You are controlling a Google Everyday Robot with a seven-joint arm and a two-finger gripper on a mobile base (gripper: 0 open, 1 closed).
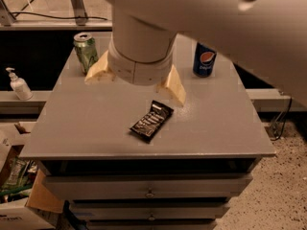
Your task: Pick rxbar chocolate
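Altogether the counter (81,128) carries 1 bar (151,120), 1 green can (85,52) and 1 Pepsi can (205,60); the pincer (135,87) hangs above, near the bar, its 2 fingers (174,83) apart.

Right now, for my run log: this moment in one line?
gripper: open, over grey table | flat glossy black-wrapped rxbar chocolate: lying free | grasp: not yet

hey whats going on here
The robot's gripper hovers open above the grey table, just behind the rxbar chocolate, which lies flat and untouched near the front edge. A green can and a blue Pepsi can stand at the back corners. Nothing is held yet.
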